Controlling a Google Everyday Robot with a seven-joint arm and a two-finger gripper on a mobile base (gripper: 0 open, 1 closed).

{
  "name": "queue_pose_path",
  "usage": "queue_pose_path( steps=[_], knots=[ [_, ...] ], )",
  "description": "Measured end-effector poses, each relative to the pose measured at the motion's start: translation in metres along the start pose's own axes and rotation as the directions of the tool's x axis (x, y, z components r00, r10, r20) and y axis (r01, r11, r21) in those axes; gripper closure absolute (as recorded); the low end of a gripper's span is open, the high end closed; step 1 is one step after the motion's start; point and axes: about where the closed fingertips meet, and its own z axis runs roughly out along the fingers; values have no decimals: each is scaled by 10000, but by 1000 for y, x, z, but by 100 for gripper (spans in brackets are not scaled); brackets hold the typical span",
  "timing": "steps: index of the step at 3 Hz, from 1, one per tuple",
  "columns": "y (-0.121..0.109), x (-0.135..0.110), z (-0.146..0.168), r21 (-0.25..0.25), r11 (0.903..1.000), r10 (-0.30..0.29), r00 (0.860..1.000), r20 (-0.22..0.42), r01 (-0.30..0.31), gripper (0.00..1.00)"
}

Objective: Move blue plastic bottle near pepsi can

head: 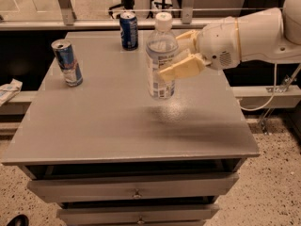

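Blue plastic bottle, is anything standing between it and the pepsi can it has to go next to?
Nothing visible does. The gripper is shut on the blue plastic bottle, just right of and in front of the pepsi can at the back edge of the table. The other can stands far left, off that path.

can [66,62]: silver-blue, upright; I see it on the cabinet [117,140], left side
cable [272,92]: right of cabinet
gripper [170,54]: over cabinet's far right
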Motion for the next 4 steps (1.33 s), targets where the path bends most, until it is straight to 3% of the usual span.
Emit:
queue_pose_path(
  steps=[1,2,3,4],
  knots=[
    [1,-2,2,-33,10000,-27,10000,19,27,100],
    [-20,-8,4,249,9993,-288,9991,296,281,100],
    [-87,-11,18,841,9952,-575,9949,823,505,100],
    [-173,-4,42,1370,9896,-580,9934,989,442,100]
  ],
)
